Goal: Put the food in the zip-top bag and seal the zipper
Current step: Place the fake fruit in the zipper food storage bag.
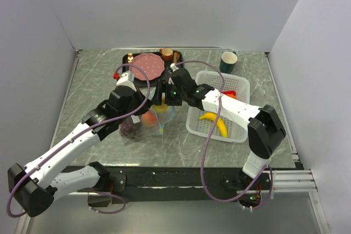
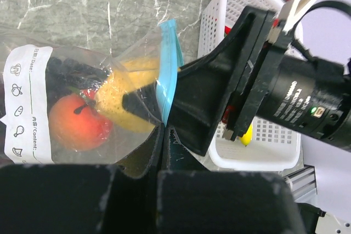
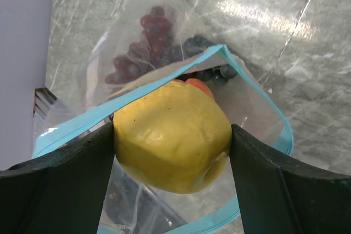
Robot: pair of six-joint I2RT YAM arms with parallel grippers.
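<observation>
Yellow lemon [image 3: 164,130] fills your right gripper [image 3: 171,138], jaws wide around it, at the zipper [image 3: 164,78] mouth. Your left gripper [image 2: 166,135] pinches the zip-top bag [image 2: 66,64] rim. Grapes [image 3: 143,42] and orange fruit [image 2: 77,123] are inside; at 3 o'clock the basket [image 1: 242,83] holds banana [image 1: 215,121] and chili [image 1: 230,92]. Sealing is not yet done.

**Materials and finish.** We see the zip-top bag [image 2: 71,80] as thin, clear plastic film, glossy, creased and catching highlights, with a white printed label [image 2: 24,102] of matt, paper-like look on one face. Its zipper [image 2: 171,64] is a smooth, opaque teal-blue plastic strip with a faint sheen. The lemon [image 3: 170,135] has a matt yellow skin with fine dimples. The orange round fruit [image 2: 77,124] is smooth and satin, and the grapes [image 3: 145,42] are dark, glossy beads. We read the right gripper [image 3: 171,141] as matt black moulded plastic. The basket [image 1: 241,89] is white plastic mesh. The tabletop [image 1: 93,80] looks like grey veined stone — polished, with soft reflections.
</observation>
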